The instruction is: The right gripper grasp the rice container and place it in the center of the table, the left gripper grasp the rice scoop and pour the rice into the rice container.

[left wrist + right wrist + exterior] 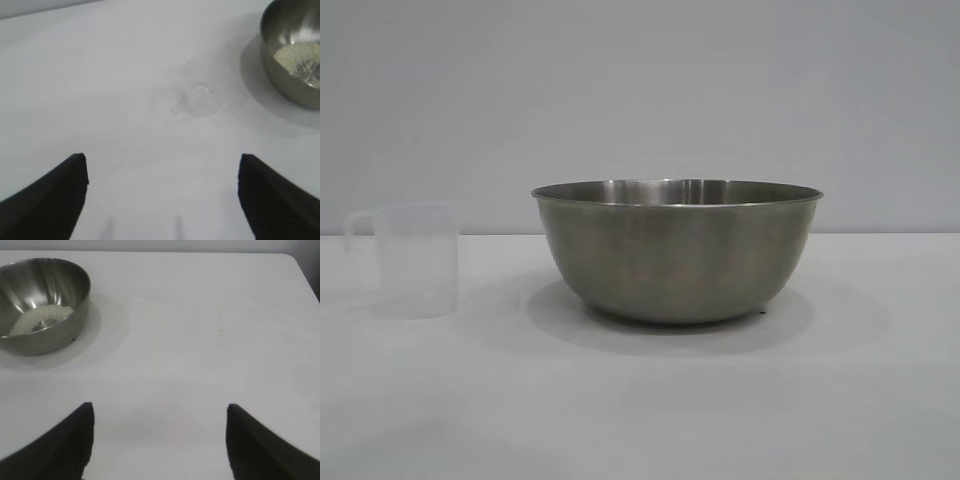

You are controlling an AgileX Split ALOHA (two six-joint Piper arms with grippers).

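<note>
Although neither claw touches anything, the work looks nearly finished. Starting at the left, the left gripper [162, 200] hangs over the bare table [640, 420] with its jaws spread wide and nothing between them; the rice scoop [412, 258] stands upright and free, ahead of those jaws and well clear of the fingertips, and it looks empty. Beyond the scoop and off to one side of the jaws sits the rice container [677, 248], resting flat near the middle of the table, with the rice [299, 59] lying as a pale heap in its bottom. Farther right, the right gripper [159, 440] also stands open and empty, the container well ahead of its jaws and off to one side. Judging by this, placing and pouring are done; only drawing the arms away seems left.
</note>
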